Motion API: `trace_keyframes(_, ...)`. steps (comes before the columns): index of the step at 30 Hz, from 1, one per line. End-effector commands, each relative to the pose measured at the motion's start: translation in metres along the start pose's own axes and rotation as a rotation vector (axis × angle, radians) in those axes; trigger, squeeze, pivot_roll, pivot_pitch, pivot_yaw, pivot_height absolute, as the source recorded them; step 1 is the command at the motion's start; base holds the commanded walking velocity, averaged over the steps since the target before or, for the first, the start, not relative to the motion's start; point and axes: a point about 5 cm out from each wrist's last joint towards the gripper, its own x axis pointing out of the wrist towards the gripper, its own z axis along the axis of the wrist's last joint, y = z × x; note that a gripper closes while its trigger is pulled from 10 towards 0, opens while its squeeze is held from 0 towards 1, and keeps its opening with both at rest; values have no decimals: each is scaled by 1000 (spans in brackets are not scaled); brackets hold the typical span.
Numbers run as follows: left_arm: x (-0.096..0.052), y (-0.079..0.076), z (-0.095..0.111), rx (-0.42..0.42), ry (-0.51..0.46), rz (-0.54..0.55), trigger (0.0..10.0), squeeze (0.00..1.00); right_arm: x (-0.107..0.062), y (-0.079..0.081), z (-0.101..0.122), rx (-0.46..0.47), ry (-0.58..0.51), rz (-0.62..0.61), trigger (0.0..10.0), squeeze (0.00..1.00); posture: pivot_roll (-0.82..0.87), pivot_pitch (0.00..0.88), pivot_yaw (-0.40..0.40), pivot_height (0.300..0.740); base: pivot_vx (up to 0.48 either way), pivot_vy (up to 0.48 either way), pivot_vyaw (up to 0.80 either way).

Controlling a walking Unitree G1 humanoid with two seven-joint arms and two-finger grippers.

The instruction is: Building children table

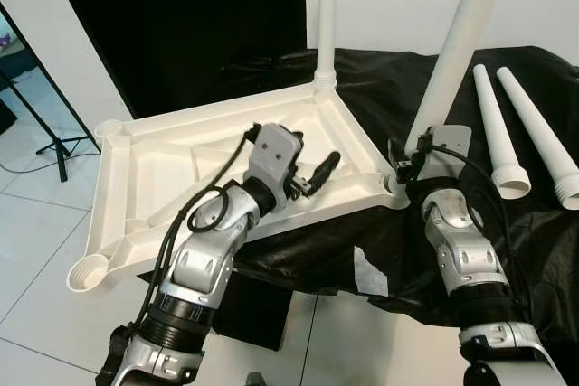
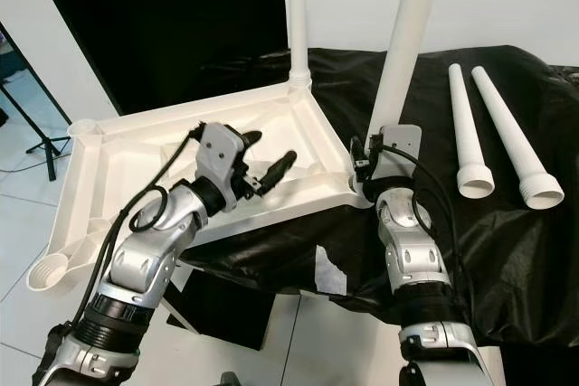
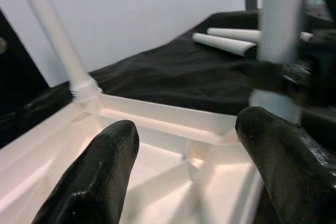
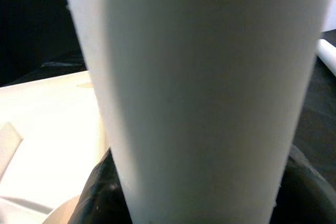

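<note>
Fingers of the left gripper (image 1: pixel 318 172) are spread wide above the ribbed underside of the upside-down white children's table top (image 1: pixel 163 169), touching nothing. Right gripper (image 1: pixel 407 162) clamps the base of an upright white leg (image 1: pixel 457 42) at the table top's near right corner socket. Another leg (image 1: pixel 327 15) stands in the far corner. Two loose legs (image 1: pixel 529 133) lie on the black cloth (image 1: pixel 389 88) towards its right edge
</note>
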Motion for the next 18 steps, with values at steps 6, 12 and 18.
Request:
trace_keyframes(6,0,-6,-7,31,47,-21,10000,0,2,1,-17,16,76,-4,10000,0,28,0,53,740,0,0,0)
trace_keyframes(12,-3,-16,-20,84,111,-80,10000,0,2,8,-8,21,3,23,10000,0,35,0,44,740,0,0,0)
trace_keyframes(18,1,-21,-33,107,191,-101,10000,0,0,3,2,39,-67,-17,10000,0,32,0,44,740,0,0,0)
